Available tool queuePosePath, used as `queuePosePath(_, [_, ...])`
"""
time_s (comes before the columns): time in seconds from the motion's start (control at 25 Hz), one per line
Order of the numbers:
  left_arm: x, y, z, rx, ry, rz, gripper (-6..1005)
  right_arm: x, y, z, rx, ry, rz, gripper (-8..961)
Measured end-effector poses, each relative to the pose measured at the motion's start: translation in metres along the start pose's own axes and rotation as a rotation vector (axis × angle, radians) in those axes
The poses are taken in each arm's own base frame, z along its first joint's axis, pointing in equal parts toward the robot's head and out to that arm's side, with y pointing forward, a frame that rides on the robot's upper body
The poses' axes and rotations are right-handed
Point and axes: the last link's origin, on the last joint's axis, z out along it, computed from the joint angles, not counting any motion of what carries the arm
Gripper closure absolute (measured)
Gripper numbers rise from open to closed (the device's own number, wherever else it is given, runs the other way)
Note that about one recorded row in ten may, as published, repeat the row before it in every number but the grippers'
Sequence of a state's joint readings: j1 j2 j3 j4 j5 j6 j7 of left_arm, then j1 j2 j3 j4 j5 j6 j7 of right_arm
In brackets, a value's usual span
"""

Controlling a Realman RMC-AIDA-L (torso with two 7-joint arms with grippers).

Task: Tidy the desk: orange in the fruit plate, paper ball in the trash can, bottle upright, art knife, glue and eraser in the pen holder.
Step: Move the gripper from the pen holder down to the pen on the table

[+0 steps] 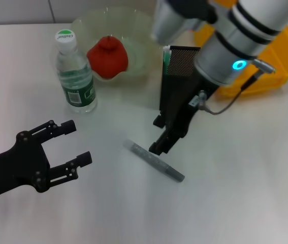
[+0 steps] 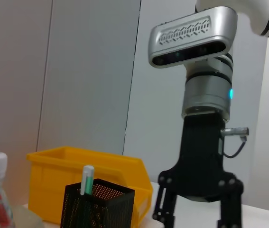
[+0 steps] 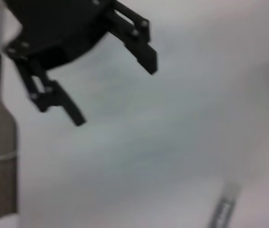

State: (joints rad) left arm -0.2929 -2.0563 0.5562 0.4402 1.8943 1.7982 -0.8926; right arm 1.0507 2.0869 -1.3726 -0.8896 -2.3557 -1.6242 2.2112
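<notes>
A white matte tabletop (image 1: 245, 203) carried an upright clear plastic bottle (image 1: 74, 73), a translucent fruit plate (image 1: 138, 30), a black mesh pen holder (image 1: 177, 76), a yellow plastic bin (image 1: 273, 66) and a flat-lying grey art knife (image 1: 154, 161).

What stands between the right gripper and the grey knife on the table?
Nothing visible does. The right gripper hangs right by the knife, fingers open, with only bare table between them. The pen holder stands behind it.
</notes>
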Motion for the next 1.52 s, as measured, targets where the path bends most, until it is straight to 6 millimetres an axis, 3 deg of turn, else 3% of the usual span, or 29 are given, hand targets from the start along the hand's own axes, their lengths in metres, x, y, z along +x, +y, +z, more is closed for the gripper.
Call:
queuePosePath(0.4, [0.0, 0.0, 0.002, -0.004, 0.0, 0.001, 216, -0.022, 0.007, 0.014, 0.071, 0.138, -0.075, 234])
queuePosePath(0.84, [0.002, -0.002, 0.004, -0.008, 0.002, 0.006, 216, -0.019, 0.008, 0.024, 0.08, 0.177, -0.086, 234])
queuePosePath(1.32, [0.002, -0.004, 0.008, -0.01, -0.004, 0.009, 216, -0.014, 0.015, 0.062, 0.093, 0.179, -0.134, 235])
queuePosePath(1.52, [0.002, -0.004, 0.009, -0.011, -0.003, 0.009, 216, -0.009, 0.013, 0.069, 0.102, 0.167, -0.112, 234])
